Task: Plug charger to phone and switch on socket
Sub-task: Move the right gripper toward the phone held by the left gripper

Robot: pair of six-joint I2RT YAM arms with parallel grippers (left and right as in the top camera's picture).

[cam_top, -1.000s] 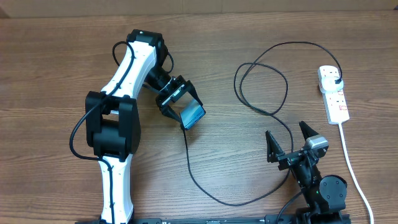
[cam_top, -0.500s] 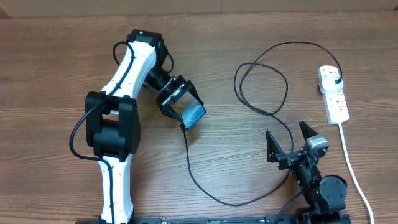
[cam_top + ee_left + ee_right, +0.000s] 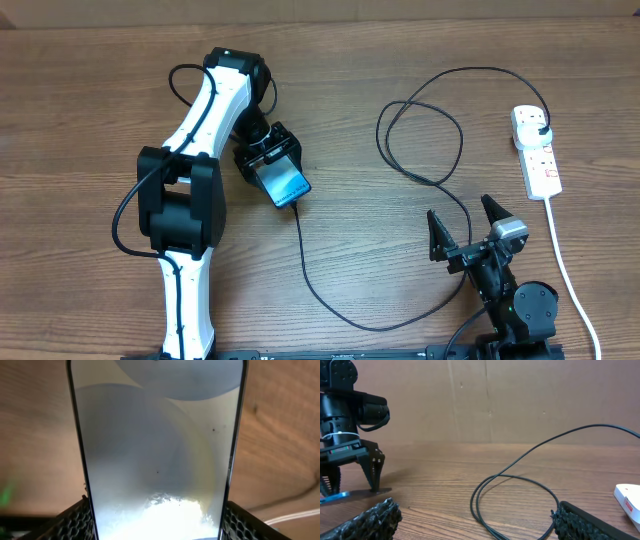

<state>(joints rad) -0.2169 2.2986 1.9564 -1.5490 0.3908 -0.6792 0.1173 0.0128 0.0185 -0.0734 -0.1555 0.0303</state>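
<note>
Overhead: left gripper clamps phone, screen up. Charger runs from loose end on table by phone and loops right to socket, far right of phone. Right gripper spread wide, empty, right of phone.
Left wrist: phone sits between fingers.
Right wrist: fingers apart; charger right of phone.

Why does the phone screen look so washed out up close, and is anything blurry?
Left wrist view: the phone fills the frame, its lit screen bleached white toward the bottom. Right wrist view: the near fingers are out of focus. Overhead view: evenly lit, sharp.
</note>
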